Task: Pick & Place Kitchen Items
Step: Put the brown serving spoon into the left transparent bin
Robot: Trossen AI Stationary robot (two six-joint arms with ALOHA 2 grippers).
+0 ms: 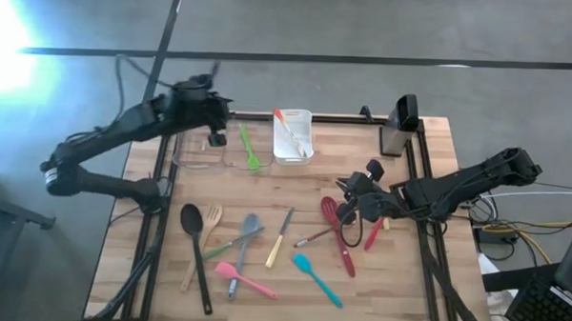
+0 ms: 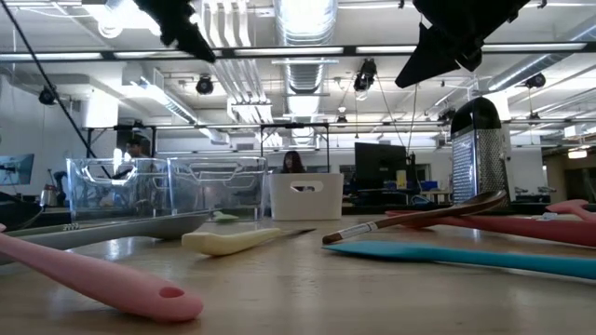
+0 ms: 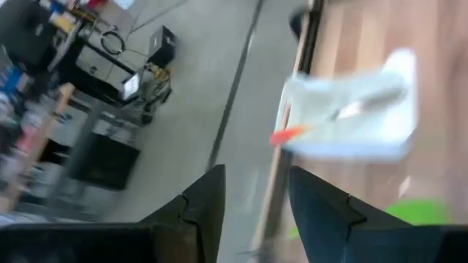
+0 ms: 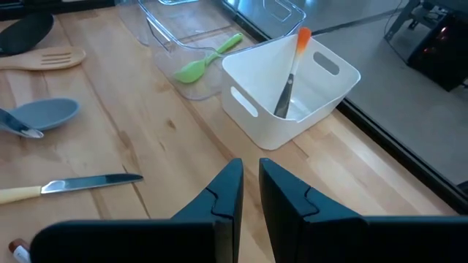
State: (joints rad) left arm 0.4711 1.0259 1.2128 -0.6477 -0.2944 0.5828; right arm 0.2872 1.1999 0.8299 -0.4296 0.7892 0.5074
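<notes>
1. The kitchen items lie mostly loose on the wooden table [image 1: 377, 288]: a black spoon [image 1: 194, 235], a wooden fork [image 1: 207, 226], a grey spoon [image 1: 246, 237], a pink spatula [image 1: 242, 277] and a knife [image 1: 279, 238] toward the left half, a teal spatula [image 1: 316, 278] and a red whisk-like utensil [image 1: 335, 229] toward the right.

2. Two items are already put away: an orange-tipped utensil [image 1: 287, 130] leans inside the white bin [image 1: 308, 115], and a green spoon [image 1: 250, 148] lies in the clear bin [image 1: 231, 159] just beside it.

3. The left gripper [image 1: 216, 131] hangs above the clear bins at the table's far edge, its fingers [image 3: 208, 201] parted and nothing between them; by the look of it, a drop-off is just complete.

4. The right gripper [image 1: 354, 190] sits over the cluster of red utensils on the right side, its fingers [image 4: 227, 193] pinched nearly together with nothing visibly between them in the wrist view.

5. A metal grater [image 2: 479, 149] stands at the table's far right corner, apart from the utensils.

6. Judged from the layout, the sorting is at an early stage: about ten items are yet to be binned. The next move would call for one arm to descend on a loose utensil, the red cluster being closest to the right gripper, spread its fingers across the slim handle, and lift cleanly without dragging neighbours that overlap it.
</notes>
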